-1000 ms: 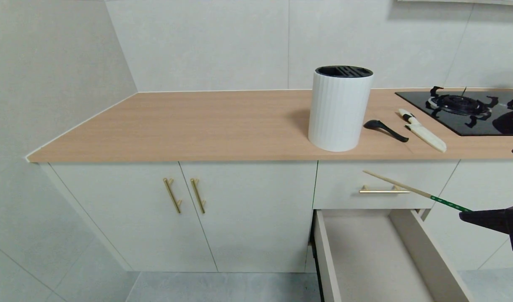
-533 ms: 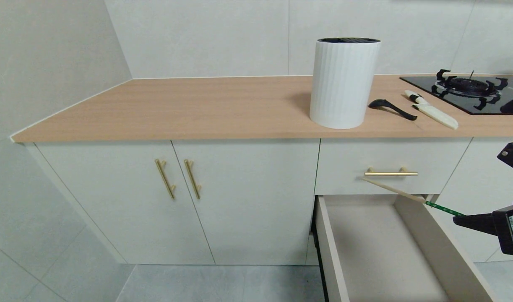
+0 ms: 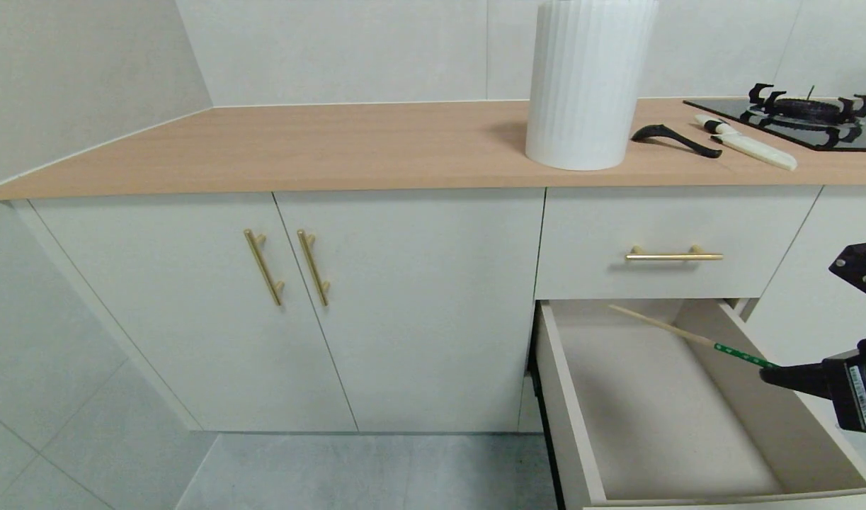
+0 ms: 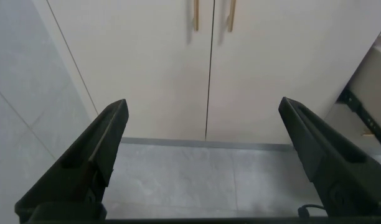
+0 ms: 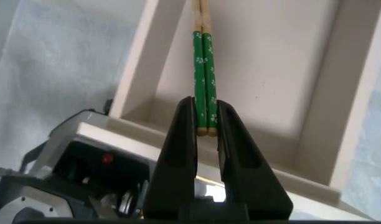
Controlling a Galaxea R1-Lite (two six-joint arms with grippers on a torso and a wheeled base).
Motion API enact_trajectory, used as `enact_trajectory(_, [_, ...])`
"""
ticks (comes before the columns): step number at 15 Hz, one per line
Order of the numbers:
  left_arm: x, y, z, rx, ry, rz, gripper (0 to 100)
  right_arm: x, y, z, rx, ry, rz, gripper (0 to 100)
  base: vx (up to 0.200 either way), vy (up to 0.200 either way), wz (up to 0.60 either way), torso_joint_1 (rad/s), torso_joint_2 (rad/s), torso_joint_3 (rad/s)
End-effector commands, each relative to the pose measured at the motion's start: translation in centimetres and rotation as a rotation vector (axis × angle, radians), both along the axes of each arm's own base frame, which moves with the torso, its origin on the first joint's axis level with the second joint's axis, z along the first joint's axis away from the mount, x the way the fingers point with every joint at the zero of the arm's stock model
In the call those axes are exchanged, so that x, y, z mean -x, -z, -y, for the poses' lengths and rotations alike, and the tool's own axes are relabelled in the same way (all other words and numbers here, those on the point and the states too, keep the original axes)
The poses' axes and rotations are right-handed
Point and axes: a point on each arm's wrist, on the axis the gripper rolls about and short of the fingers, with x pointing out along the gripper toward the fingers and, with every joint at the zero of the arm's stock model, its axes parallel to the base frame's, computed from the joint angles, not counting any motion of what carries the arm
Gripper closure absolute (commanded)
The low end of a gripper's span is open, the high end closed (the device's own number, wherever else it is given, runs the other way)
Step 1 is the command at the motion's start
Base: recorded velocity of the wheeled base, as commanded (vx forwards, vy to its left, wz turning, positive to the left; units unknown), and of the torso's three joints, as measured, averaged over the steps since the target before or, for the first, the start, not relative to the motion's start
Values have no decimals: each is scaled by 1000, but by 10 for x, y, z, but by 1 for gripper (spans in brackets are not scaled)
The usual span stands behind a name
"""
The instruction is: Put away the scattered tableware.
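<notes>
Head view: right tool (image 3: 767, 371) at the far right edge, low in front of the cabinets, jaws clamped on the green end of the chopsticks (image 3: 687, 336). The chopsticks slant up and left from it, bare wooden tips over the back part of the open drawer (image 3: 556, 397), not touching its floor as far as I can tell. Above that is a closed drawer with a gold bar handle (image 3: 673, 256). On the wooden desk (image 3: 298, 145) a white ribbed holder (image 3: 588, 85) stands upright near the front edge. A black spoon (image 3: 673, 138) lies just right of it, then a knife (image 3: 748, 145) with a white blade, apart from the spoon, and the gas hob (image 3: 808, 113) is behind the knife at far right. Two cabinet doors (image 3: 192, 312) with gold handles sit left of the drawers. Left wrist view: left tool (image 4: 203, 106) spread wide with nothing between the fingers (image 4: 94, 165), low and facing the cabinet doors (image 4: 141, 68) and the grey floor (image 4: 172, 180), with an edge of the open drawer (image 4: 371, 81) at one side. Right wrist view: right tool (image 5: 204, 109) closed tight on the pair of chopsticks (image 5: 202, 68), held side by side at their green flowered ends, shafts pointing away over the open drawer (image 5: 144, 68), whose pale floor lies below them.
</notes>
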Motion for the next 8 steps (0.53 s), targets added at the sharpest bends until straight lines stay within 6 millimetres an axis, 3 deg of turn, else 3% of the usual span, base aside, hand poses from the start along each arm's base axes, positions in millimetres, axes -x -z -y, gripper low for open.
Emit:
enact_trajectory(1, [0, 0, 0, 0, -1, 0, 0, -2, 1, -1, 1, -2, -8, 100, 0, 0, 0, -36, 139, 105])
enact_trajectory(6, [0, 0, 0, 0, -1, 0, 0, -11, 9, -2, 10, -2, -51, 100, 0, 0, 0, -4, 24, 17])
enact_trajectory(8, [0, 0, 0, 0, -1, 2, 0, -29, 29, -6, 26, -6, -150, 100, 0, 0, 0, 0, 0, 0])
